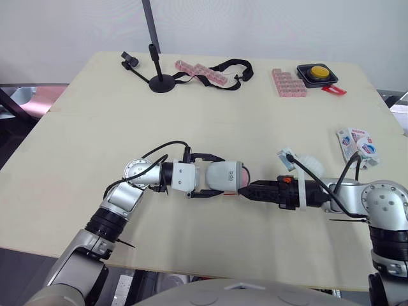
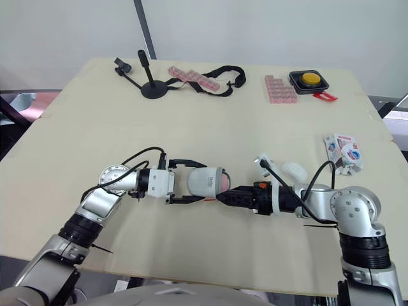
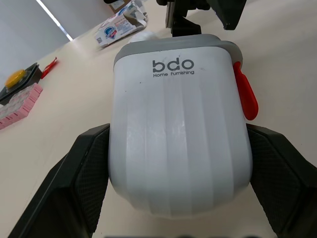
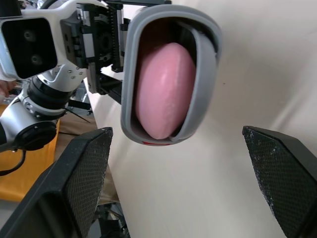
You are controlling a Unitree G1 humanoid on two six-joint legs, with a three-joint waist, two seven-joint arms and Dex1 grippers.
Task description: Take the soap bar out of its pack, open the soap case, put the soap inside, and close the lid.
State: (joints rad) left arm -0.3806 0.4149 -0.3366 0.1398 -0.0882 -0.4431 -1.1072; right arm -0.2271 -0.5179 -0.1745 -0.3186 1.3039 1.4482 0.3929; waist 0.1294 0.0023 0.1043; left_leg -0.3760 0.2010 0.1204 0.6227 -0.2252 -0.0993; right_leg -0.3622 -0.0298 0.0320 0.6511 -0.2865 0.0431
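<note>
A white soap case (image 1: 224, 173) with a grey rim and a red latch (image 3: 246, 94) is held on its side above the table, just left of centre near the front. My left gripper (image 1: 217, 175) is shut on it, one black finger (image 3: 84, 173) on each flank. The case's mouth faces right, and the pink soap bar (image 4: 163, 91) sits inside it. My right gripper (image 1: 250, 191) is right at that mouth, open, touching neither soap nor case as far as I can see. The torn soap pack (image 1: 357, 143) lies at the right edge.
A small white rounded piece (image 1: 307, 163) lies behind my right wrist. Along the back of the table (image 1: 95, 127) are a black stand (image 1: 162, 80), a black strap (image 1: 228, 66), pink blocks (image 1: 288, 83) and a yellow button (image 1: 317, 73).
</note>
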